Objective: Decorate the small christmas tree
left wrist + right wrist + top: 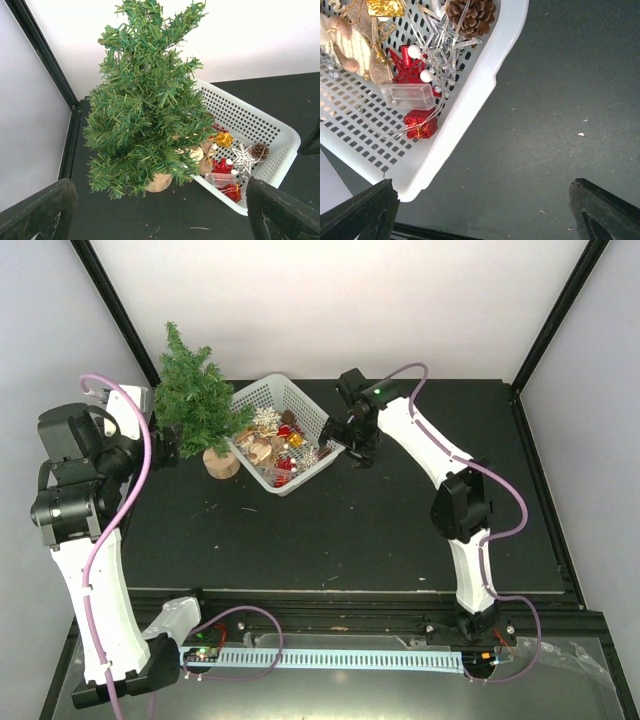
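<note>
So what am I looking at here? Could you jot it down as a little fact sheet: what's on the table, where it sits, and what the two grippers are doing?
Tree: small christmas tree, standing upright, no ornaments visible on it
Basket: white mesh basket, right beside the tree
In the basket: pine cone, silver star, red gift box, other trinkets
Left arm: left gripper open, empty, facing the tree
Right arm: right gripper open, empty, at the basket's edge
Surface: black table

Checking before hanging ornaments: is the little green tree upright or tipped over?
Upright: the small dark-green bristly fir tree stands on its round light-wood stump on the black table, beside the white plastic mesh basket.
</note>
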Robot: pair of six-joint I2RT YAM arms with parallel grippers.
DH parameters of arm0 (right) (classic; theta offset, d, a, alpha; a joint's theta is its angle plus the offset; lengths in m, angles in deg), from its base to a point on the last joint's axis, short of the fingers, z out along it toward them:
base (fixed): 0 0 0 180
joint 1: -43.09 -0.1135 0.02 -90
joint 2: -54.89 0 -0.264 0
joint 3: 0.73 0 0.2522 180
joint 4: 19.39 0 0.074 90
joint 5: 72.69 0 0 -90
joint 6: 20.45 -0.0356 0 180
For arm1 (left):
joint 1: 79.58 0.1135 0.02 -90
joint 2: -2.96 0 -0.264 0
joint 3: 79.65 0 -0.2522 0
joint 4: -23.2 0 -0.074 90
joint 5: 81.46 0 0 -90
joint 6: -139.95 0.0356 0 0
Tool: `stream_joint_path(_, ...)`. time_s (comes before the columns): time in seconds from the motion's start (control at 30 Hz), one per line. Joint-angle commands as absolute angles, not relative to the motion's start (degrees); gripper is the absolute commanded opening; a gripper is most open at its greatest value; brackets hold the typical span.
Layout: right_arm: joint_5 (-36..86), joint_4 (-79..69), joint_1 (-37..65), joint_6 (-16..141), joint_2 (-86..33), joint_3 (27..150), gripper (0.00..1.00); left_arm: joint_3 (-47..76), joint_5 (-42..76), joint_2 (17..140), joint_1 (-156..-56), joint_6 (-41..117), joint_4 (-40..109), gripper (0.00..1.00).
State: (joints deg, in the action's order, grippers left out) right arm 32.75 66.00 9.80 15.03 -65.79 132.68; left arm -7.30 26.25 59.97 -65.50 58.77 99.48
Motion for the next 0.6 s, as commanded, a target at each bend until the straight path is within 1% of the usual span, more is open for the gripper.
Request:
stream_joint_path(0.0,34.8,63.7,9.8,10.4,-68.6,133.5,0.93,-6.7,29.2,58.6,-64.5,57.0,99.4,0.93)
stream_joint_path(0.27,36.1,60.7,10.0,7.6,-74.0,133.7,0.92,-6.2,29.5,57.9,-64.5,56.5,99.9,0.93)
stream_joint_path(0.5,36.6,58.4,10.3,6.1,-77.8,137.1,0.89,-4.9,29.5,57.3,-64.3,56.3,100.0,0.92)
stream_joint_path(0.57,36.6,58.0,10.6,5.8,-78.9,138.5,0.87,-4.7,29.5,57.2,-64.3,56.3,100.0,0.92)
